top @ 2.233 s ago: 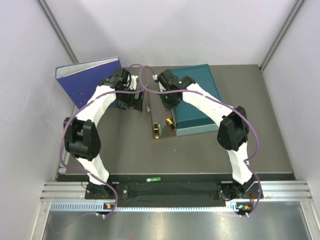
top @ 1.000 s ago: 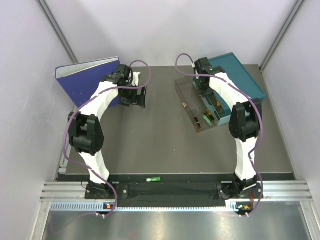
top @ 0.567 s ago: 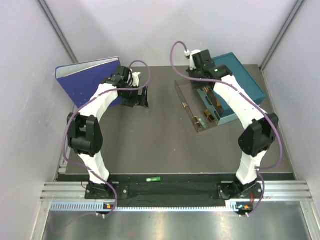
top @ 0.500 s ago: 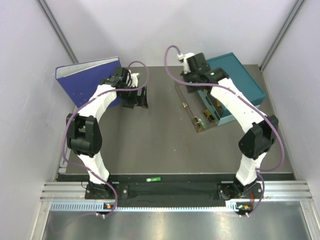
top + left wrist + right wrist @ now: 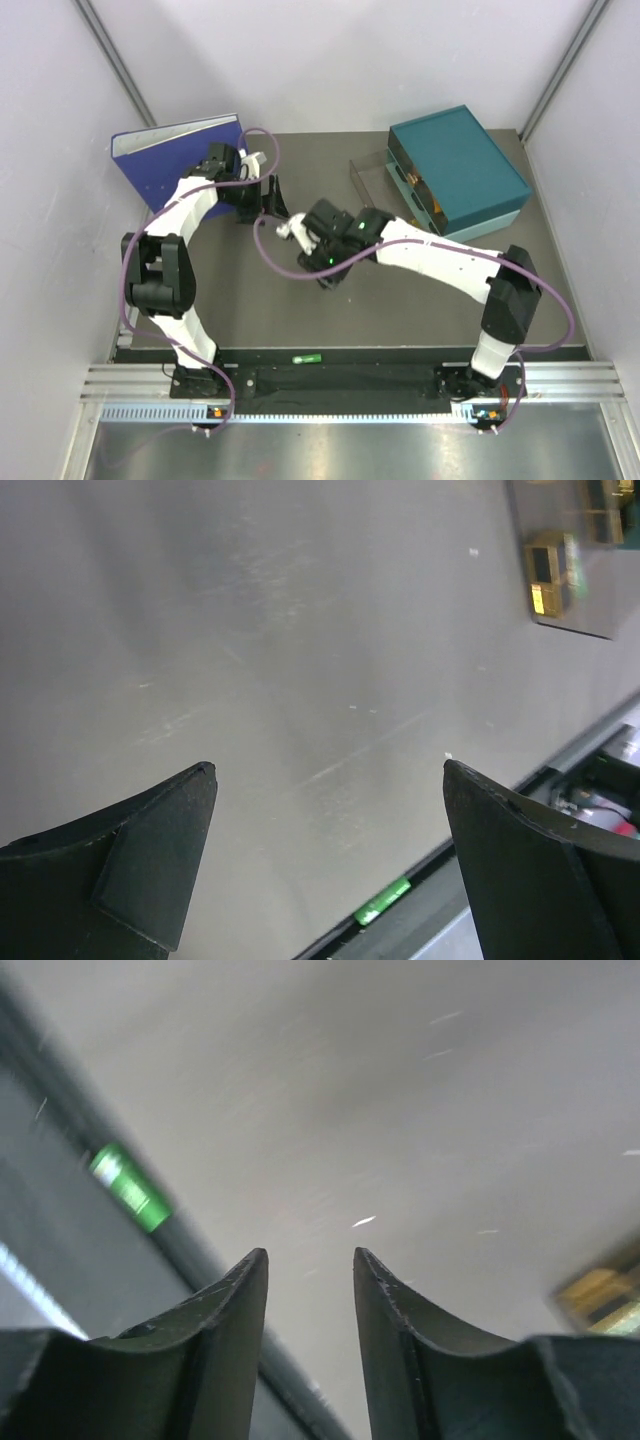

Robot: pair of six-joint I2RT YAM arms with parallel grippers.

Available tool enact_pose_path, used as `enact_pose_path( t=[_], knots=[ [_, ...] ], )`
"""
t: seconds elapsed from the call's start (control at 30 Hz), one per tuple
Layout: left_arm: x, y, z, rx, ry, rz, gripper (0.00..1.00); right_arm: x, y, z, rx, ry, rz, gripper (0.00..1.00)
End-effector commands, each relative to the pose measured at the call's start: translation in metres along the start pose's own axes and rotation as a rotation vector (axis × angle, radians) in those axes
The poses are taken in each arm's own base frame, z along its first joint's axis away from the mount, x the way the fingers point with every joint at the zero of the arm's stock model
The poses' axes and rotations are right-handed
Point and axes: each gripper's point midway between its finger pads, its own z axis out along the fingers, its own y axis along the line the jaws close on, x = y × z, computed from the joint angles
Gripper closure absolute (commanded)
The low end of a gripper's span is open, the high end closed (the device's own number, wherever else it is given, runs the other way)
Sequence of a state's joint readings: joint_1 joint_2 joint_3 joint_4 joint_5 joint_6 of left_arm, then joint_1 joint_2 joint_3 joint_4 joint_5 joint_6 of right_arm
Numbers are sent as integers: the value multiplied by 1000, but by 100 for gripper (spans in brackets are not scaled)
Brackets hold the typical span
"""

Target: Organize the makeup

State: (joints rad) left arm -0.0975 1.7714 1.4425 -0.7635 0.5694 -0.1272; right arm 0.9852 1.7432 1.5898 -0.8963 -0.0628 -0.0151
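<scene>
We go for the stray green capsule (image 5: 130, 1187).
Right gripper (image 5: 310, 1255) parted, empty; left gripper (image 5: 327, 767) spread wide. Gold-and-black case (image 5: 546, 568) lies in the drawer of the teal box (image 5: 460, 160); capsule well apart from it. We should straddle its short axis.

Grey table (image 5: 300, 310) with blue binder (image 5: 165, 160), teal drawer box (image 5: 455, 165)
</scene>
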Motion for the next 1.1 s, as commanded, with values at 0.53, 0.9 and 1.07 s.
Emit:
enact_pose_path(
  t=[0.53, 0.9, 1.07],
  knots=[
    [-3, -25, 3, 318, -19, -153, 1, 50, 178, 43, -185, -37, -217, 60],
    [8, -31, -2, 340, -21, -159, 1, 78, 175, 98, -137, 7, -262, 64],
    [9, -32, -2, 347, -12, -171, 1, 84, 170, 113, -115, 20, -266, 64]
  ],
)
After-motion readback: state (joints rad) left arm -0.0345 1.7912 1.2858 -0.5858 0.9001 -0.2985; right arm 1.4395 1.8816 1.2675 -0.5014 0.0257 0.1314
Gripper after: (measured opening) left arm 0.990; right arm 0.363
